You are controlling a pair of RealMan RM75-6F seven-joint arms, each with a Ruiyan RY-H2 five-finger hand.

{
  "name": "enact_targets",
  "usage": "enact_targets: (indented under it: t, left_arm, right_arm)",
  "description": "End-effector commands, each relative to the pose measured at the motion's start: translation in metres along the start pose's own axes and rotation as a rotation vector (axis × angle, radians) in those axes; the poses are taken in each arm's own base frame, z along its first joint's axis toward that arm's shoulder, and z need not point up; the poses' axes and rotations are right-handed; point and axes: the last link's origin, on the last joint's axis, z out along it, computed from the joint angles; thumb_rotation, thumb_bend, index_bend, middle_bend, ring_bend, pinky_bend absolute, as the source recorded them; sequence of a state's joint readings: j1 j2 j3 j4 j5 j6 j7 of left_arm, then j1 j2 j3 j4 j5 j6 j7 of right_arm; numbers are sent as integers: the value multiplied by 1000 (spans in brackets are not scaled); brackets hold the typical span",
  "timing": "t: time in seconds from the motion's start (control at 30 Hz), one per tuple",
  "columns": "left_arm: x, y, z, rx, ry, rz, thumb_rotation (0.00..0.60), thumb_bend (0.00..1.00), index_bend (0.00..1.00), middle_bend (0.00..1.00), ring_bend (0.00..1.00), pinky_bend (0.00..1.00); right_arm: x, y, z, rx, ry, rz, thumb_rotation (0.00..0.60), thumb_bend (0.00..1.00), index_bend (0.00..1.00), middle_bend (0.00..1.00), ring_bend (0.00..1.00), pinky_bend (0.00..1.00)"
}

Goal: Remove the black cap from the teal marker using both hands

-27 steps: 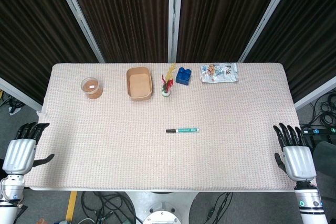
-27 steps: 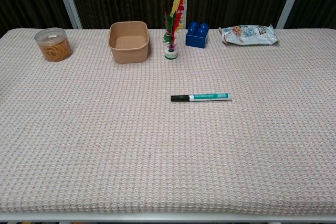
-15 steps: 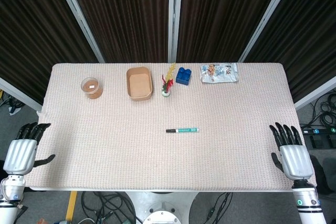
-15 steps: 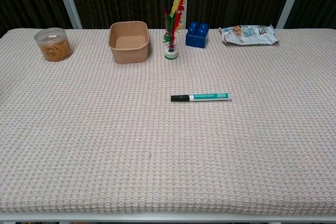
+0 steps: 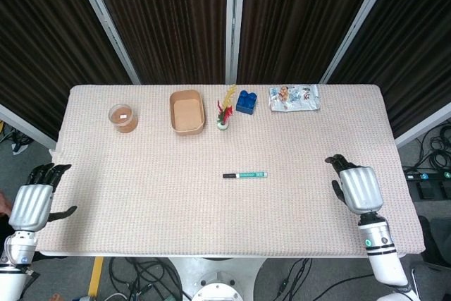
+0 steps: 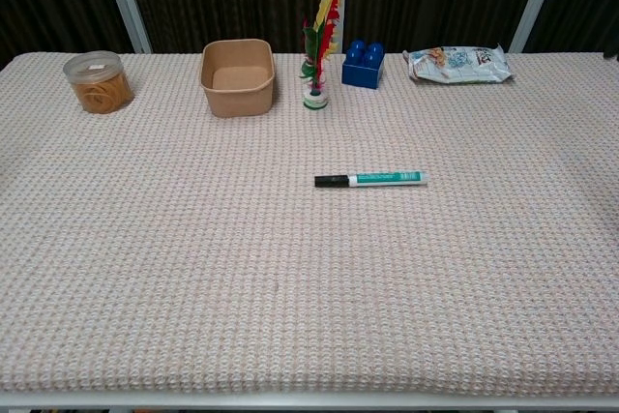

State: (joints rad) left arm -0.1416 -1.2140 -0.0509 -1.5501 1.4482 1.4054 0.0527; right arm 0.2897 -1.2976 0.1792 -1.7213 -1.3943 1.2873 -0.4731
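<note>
Marker: the teal marker point(image 5: 250, 174) lies flat near the middle of the table point(image 5: 141, 202), black cap point(image 5: 229, 175) on and pointing toward the left hand's side; no hand touches it.
Marker from the hands: it lies to the left of the right hand point(image 5: 356, 188) and slightly farther out; it is well apart from the left hand point(image 5: 32, 202), off to that hand's right.
Things beyond the marker: along the far edge stand a round clear jar point(image 5: 124, 118) with a tan filling, a tan paper tray point(image 5: 187, 112), a small feathered toy point(image 5: 225, 112) standing upright, a blue block point(image 5: 246, 101) and a flat snack packet point(image 5: 294, 97).
In the way: only bare cloth lies between either hand and the marker; the far-edge things are all well beyond it.
Head view only: both hands show here, the right one over the table's right part, the left one off the table's left front corner.
Chest view only: no hand appears; it shows the marker point(image 6: 385, 178) and cap point(image 6: 332, 180) from a low angle, with the toy's point(image 6: 319, 45) red, yellow and green feathers rising upright.
Right hand: back of the hand up, holding nothing; its fingers are partly curled.
Left hand: back up, dark fingers point(image 5: 46, 170) apart and stretched forward, thumb out to the side, holding nothing.
</note>
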Motion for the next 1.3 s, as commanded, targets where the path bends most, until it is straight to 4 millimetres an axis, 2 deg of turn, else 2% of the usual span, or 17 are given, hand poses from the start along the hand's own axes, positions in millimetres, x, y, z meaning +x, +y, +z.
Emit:
enact_targets:
  t: [0.03, 0.23, 0.4, 0.57, 0.83, 1.13, 1.3]
  left_arm:
    - [0, -2, -1, 6, -6, 0, 600, 27, 155, 184, 107, 120]
    - [2, -5, -3, 14, -15, 0, 600, 27, 156, 184, 108, 123]
    - [0, -2, -2, 2, -32, -3, 600, 27, 159, 185, 107, 126]
    - [-2, 0, -1, -5, -46, -6, 600, 27, 163, 184, 107, 134]
    - [-3, -2, -1, -7, -65, -8, 600, 27, 173, 184, 108, 141]
    - [-2, -2, 0, -14, -65, -6, 600, 27, 174, 184, 108, 142]
    - [-1, -3, 0, -10, -67, -5, 600, 27, 174, 184, 107, 142]
  right_arm:
    - [-3, -31, 27, 34, -80, -23, 600, 291, 459, 429, 793, 896]
    - [-17, -61, 56, 45, -179, -69, 600, 290, 469, 437, 816, 897]
    - [-36, -88, 66, 59, -247, -59, 600, 279, 473, 445, 821, 901]
    - [-55, -109, 72, 68, -284, -71, 600, 277, 421, 395, 819, 902]
    - [-84, -138, 78, 40, -293, -74, 600, 281, 419, 380, 816, 902]
    - [-95, -163, 87, 52, -263, -48, 600, 282, 419, 382, 817, 901]
    - [-99, -170, 91, 51, -261, -46, 600, 281, 418, 388, 817, 902]
